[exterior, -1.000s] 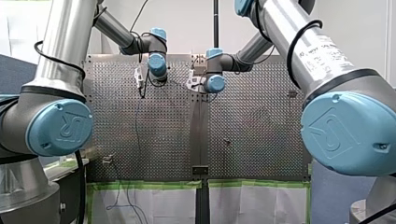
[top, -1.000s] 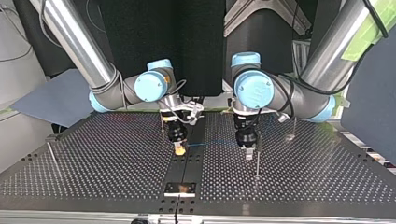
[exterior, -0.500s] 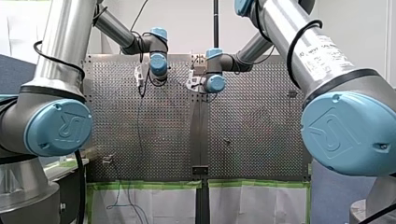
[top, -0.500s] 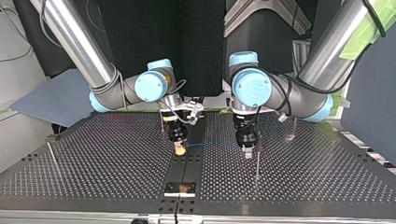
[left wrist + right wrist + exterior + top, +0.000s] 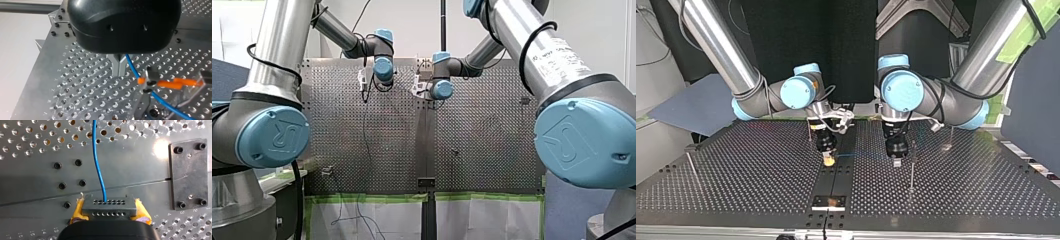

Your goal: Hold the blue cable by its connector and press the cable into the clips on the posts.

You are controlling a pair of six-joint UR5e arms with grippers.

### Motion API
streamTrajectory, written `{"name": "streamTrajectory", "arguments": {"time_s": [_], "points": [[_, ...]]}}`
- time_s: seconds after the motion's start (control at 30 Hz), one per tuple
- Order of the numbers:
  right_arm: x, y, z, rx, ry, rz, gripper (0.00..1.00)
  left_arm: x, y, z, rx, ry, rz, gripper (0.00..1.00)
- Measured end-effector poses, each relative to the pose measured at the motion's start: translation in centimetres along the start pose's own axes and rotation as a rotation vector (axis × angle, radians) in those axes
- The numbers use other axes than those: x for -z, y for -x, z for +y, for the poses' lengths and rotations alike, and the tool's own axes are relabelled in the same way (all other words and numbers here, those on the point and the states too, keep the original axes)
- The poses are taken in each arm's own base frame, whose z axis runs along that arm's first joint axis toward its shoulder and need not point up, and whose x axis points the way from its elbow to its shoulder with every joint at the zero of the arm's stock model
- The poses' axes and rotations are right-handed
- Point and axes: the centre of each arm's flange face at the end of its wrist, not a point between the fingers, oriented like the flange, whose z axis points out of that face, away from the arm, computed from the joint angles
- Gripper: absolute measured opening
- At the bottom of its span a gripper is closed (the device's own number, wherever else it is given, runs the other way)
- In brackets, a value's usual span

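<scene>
Cable (image 5: pixel 131 67) crosses the clip (image 5: pixel 150 77) on the post (image 5: pixel 911 172); I cannot tell whether it is seated. A slack or slanted span could ride over the clip instead of snapping in, and a hard pull could drag the connector (image 5: pixel 108 205) out of its grip. My left gripper (image 5: pixel 119 68), just beside the post, has its 2 metal fingers (image 5: pixel 116 67) closed together, with the cable touching their side. Farther from the post, my right gripper (image 5: pixel 109 211) clamps the connector between yellow pads (image 5: pixel 78 211).

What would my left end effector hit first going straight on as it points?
Probably the perforated table: the left end effector points straight down at it, with the blue cable beside, not under, its tip. Depth is uncertain.
</scene>
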Motion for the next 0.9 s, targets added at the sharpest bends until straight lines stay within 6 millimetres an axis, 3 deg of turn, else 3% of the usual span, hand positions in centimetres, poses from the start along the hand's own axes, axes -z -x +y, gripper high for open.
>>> {"name": "streamTrajectory", "arguments": {"time_s": [0.47, 0.7, 0.9], "points": [[0.1, 0.1, 0.2, -0.004, 0.006, -0.012, 0.00, 0.1, 0.2, -0.2, 0.012, 0.015, -0.017, 0.00], [0.8, 0.9, 1.0, 0.000, 0.036, -0.074, 0.00, 1.4, -0.3, -1.5, 0.055, -0.003, 0.002, 0.00], [1.8, 2.4, 1.8, 0.009, 0.079, -0.112, 0.00, 2.8, -1.9, -2.3, 0.075, -0.025, 0.029, 0.00]]}}
